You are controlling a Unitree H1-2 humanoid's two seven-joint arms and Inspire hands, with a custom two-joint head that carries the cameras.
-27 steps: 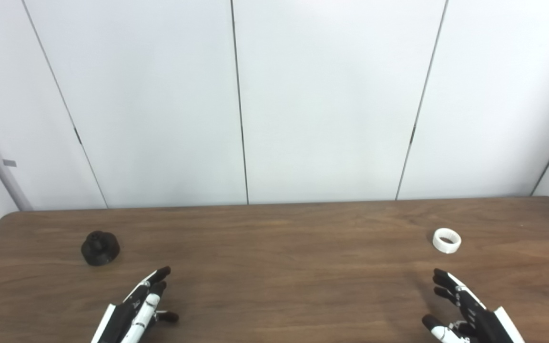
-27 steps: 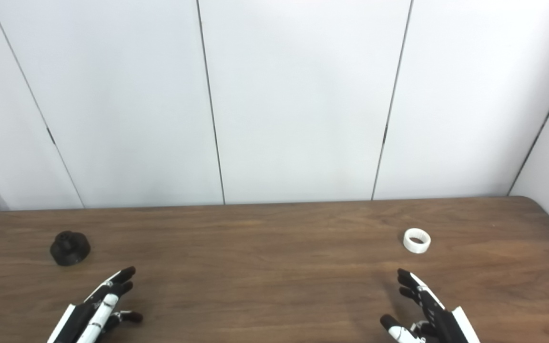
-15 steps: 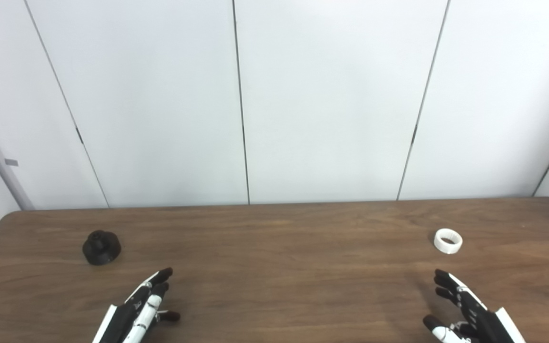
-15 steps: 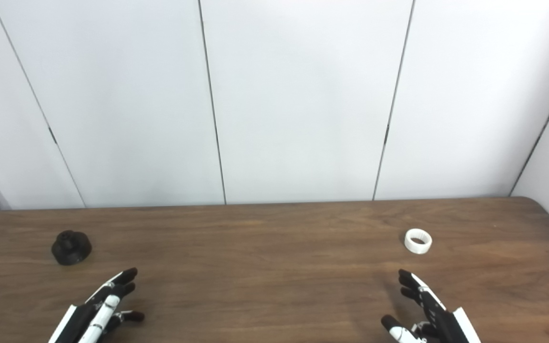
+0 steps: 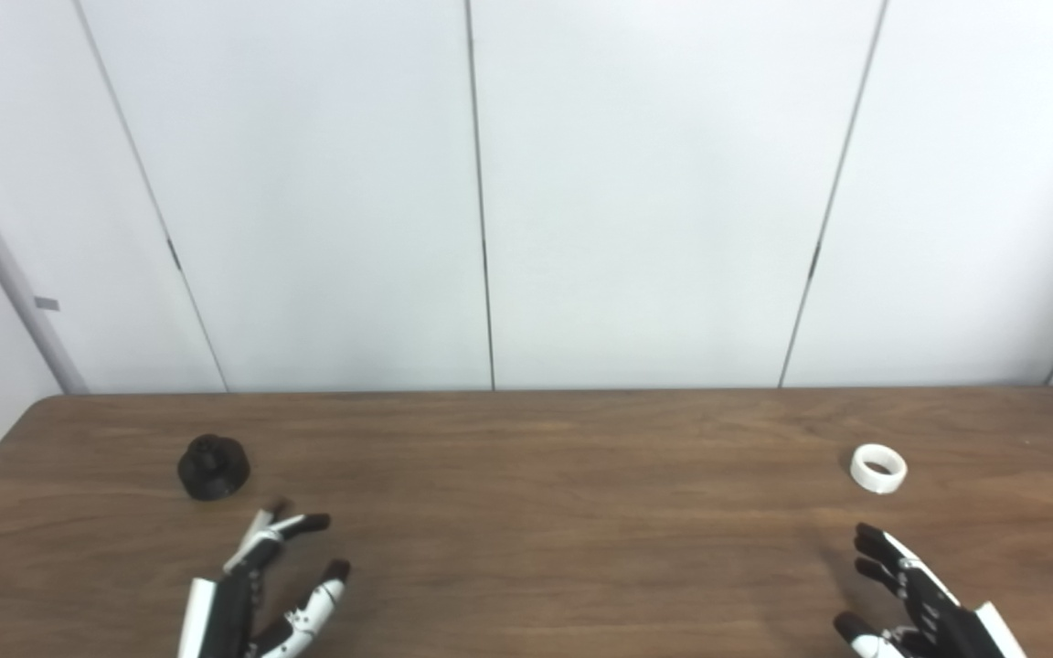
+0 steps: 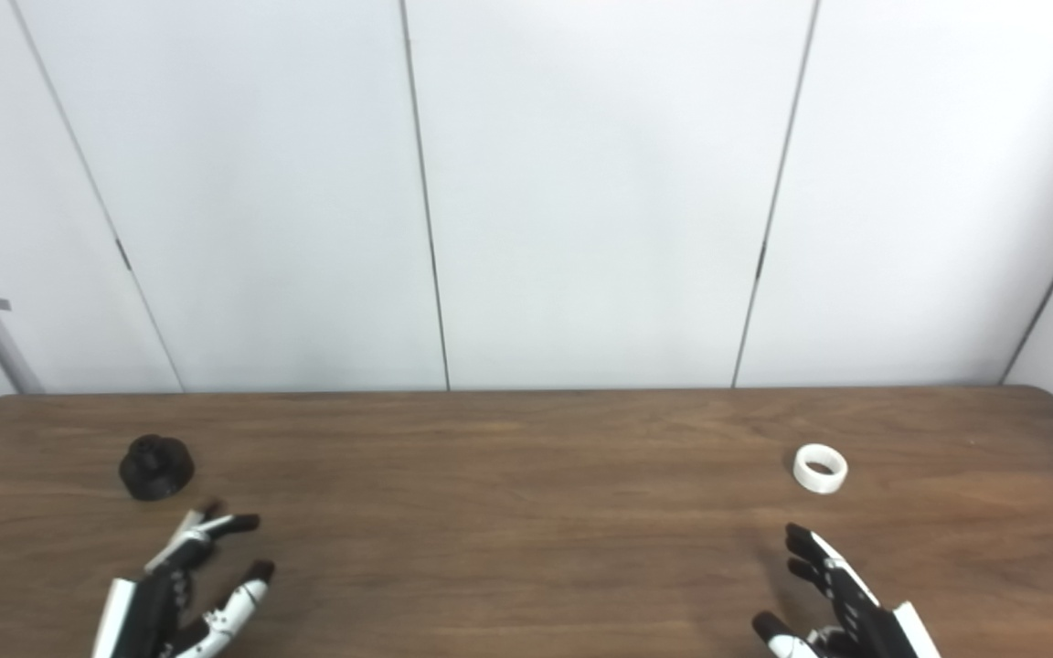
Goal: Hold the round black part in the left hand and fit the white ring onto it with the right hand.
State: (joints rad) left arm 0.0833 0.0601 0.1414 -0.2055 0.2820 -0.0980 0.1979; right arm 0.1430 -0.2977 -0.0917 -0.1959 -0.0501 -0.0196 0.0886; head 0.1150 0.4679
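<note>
White panels behind the brown table (image 5: 526,548), and the left hand (image 5: 257,594) has just spread its fingers, nearing the round black part (image 5: 213,466), while the empty, loosely spread right hand (image 5: 915,608) waits beside the white ring (image 5: 878,468), far right of the part.

We see bare wooden table (image 5: 526,512) between our left hand (image 5: 257,594), fingers spread and empty, and the round black part (image 5: 213,466) just beyond its fingertips; nothing blocks that short path. Our right hand (image 5: 915,612), likewise spread and empty, faces an unobstructed stretch up to the white ring (image 5: 878,468). Wide clear tabletop separates both pieces; the panelled wall (image 5: 526,183) bounds the far edge.
</note>
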